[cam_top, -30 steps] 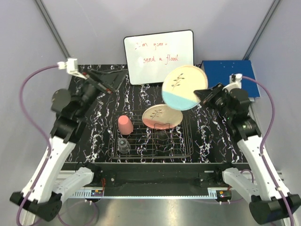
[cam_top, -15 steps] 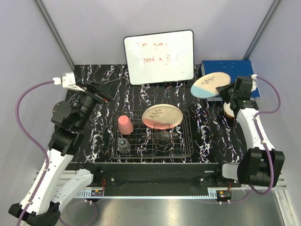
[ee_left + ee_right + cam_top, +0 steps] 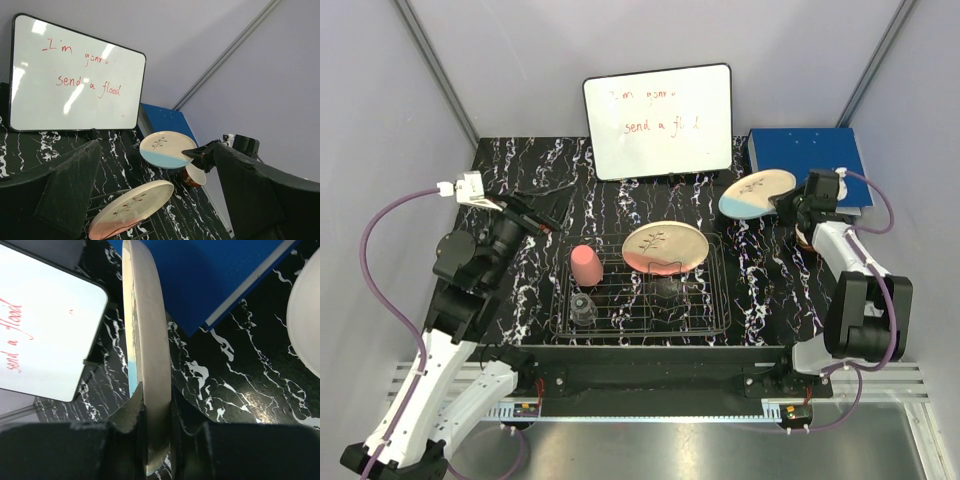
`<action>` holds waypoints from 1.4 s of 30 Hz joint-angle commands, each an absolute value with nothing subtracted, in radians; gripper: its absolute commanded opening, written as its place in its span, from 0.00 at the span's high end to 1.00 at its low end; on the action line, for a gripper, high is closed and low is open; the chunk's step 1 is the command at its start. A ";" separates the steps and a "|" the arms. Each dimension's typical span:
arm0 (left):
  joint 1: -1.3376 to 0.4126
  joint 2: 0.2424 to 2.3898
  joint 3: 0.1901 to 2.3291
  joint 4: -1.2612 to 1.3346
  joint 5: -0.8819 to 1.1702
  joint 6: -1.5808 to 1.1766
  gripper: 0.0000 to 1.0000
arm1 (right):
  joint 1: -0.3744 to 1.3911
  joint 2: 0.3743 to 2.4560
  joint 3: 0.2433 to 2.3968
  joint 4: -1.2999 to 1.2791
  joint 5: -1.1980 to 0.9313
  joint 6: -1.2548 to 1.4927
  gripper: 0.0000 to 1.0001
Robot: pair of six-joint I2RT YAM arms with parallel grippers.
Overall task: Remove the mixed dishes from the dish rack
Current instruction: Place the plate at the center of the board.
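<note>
The dish rack (image 3: 645, 292) sits in the middle of the black marbled table (image 3: 760, 290), its near side close to the table's near edge. Bare marble shows on both sides of it, and a narrower band runs between its far side and the whiteboard (image 3: 658, 121) propped at the back.

In the rack, the pink-banded plate (image 3: 665, 247) leans at the far side. The pink cup (image 3: 586, 265) stands at the left end, with the clear glass (image 3: 583, 308) just nearer than it.

The blue-banded plate (image 3: 757, 193) is out of the rack, well apart from it. It is held tilted in the air over the table's far right, and from above its far rim overlaps the near-left corner of the blue box (image 3: 800, 150). The right gripper (image 3: 790, 204) is clamped on that plate's right rim. The wrist view shows the plate edge-on, pinched between the two fingers (image 3: 127, 417).

The right arm is folded tightly. Its elbow is near the table's right edge, its forearm runs back, and its wrist is turned to the left. The cream bowl (image 3: 196, 175) rests on the marble to the right of the held plate, beneath the right wrist, close to the right edge.

The left arm rises from the near left corner. Its left gripper (image 3: 548, 207) hovers over the bare marble left of and behind the rack, with its jaws spread wide and nothing between them.
</note>
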State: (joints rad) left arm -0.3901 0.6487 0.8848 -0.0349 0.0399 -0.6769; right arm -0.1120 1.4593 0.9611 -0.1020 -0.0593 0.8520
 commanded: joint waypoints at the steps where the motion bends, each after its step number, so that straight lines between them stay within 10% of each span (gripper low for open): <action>1: -0.388 0.641 0.870 0.011 0.031 -0.664 0.01 | -0.097 1.480 0.971 0.089 -0.124 0.868 1.00; 35: -0.388 0.658 0.795 0.021 0.113 -0.739 0.01 | -0.015 1.687 0.776 -0.026 -0.327 0.986 1.00; 42: -0.388 0.658 0.795 0.015 0.123 -0.744 0.01 | -0.014 1.625 0.738 -0.054 -0.304 0.970 0.61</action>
State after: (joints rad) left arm -0.3901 0.6601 0.7952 -0.0288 0.0944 -0.7353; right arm -0.0387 1.6478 0.7883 0.1417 -0.2855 1.0267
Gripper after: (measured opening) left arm 0.985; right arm 0.341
